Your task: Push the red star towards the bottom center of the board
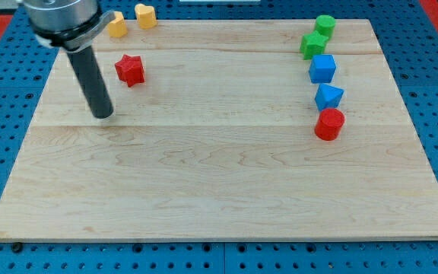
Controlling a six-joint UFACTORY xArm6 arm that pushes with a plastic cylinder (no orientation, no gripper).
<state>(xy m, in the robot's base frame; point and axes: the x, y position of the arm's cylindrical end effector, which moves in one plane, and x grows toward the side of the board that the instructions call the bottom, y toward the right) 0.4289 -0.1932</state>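
The red star (130, 70) lies on the wooden board (219, 175) near the view's top left. My tip (103, 115) rests on the board below and to the left of the star, a short gap apart from it, not touching. The dark rod rises from the tip toward the view's top left corner.
Two yellow blocks (117, 25) (145, 15) sit at the top edge above the star. On the view's right stand a green cylinder (325, 25), a green star (313, 44), a blue cube (322, 68), a blue triangular block (328, 97) and a red cylinder (329, 124).
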